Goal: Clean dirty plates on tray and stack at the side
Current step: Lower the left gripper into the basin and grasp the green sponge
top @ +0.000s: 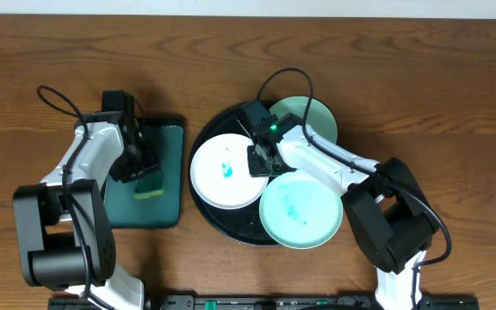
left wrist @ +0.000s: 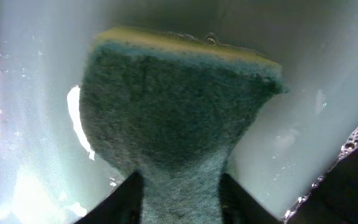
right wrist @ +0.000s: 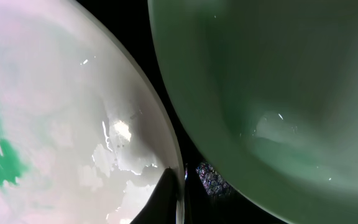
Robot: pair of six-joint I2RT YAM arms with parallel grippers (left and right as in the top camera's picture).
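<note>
You have a brown wooden desk (top: 420,69), and the round black tray (top: 218,120) sits at its middle, holding all three plates. Just beside it on the left lies the rectangular tray (top: 158,211). Its teal inside is wet, with bubbles along one edge in the left wrist view.

On the black tray, the white plate (top: 213,185) lies at the left with a teal-green smear at its centre. The front mint plate (top: 300,209), nearest the arm bases, carries a fainter smear. The rear mint plate (top: 313,116) lies at the far side, partly under your right arm.

The sponge (left wrist: 173,124), yellow with a green scouring face, stands in the rectangular tray. Your left tool (left wrist: 182,199) is closed on the sponge, squeezing it to a narrow waist between its fingers. Your right tool (top: 261,164) is fully closed, down at the white plate's right edge with a mint plate close on its other side. Whether it pinches a rim, you cannot tell.
</note>
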